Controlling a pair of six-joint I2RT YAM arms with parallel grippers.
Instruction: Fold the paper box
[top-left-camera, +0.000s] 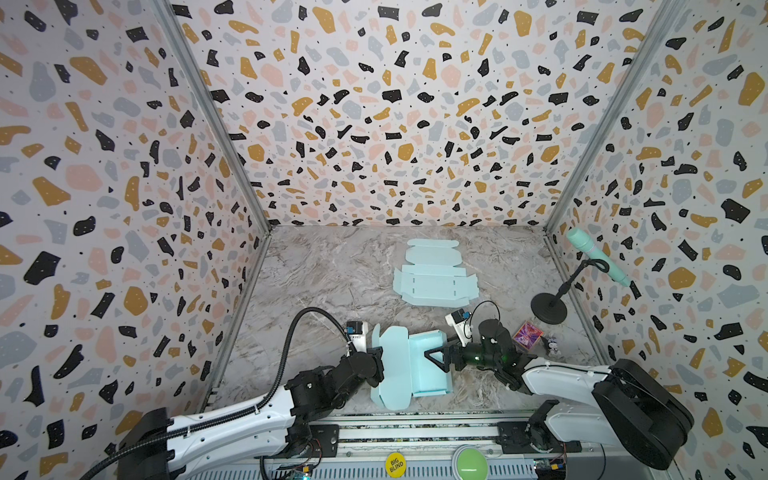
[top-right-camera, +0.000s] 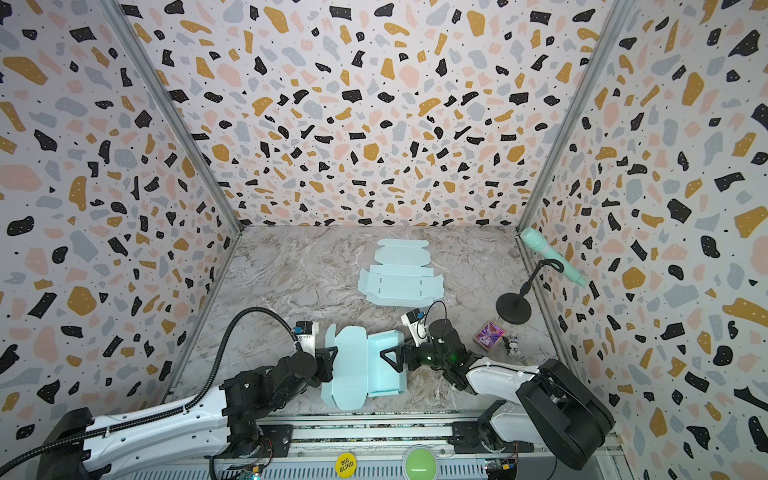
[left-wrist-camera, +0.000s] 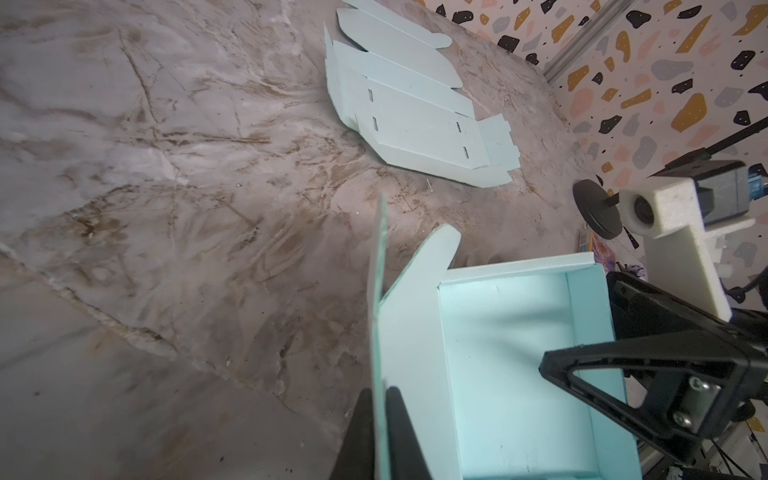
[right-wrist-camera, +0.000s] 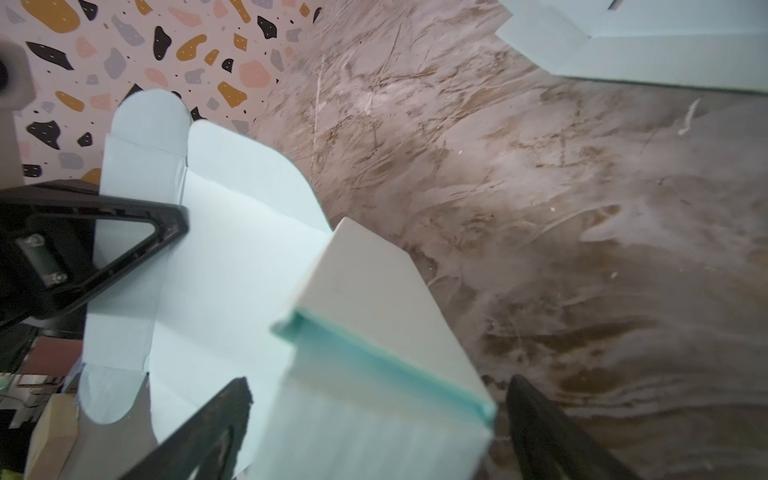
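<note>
Marble table (top-left-camera: 324, 274) holds the half-made box (top-left-camera: 430, 365); left claw (left-wrist-camera: 379, 395) is clamped on its raised lid (top-left-camera: 392, 365); right claw (right-wrist-camera: 374, 390), spread wide, straddles the opposite wall (right-wrist-camera: 386, 361).

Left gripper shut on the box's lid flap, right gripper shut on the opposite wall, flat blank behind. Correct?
No: the right gripper is open, its jaws standing either side of a wall of the paper box, as the right wrist view shows. The rest holds.
</note>
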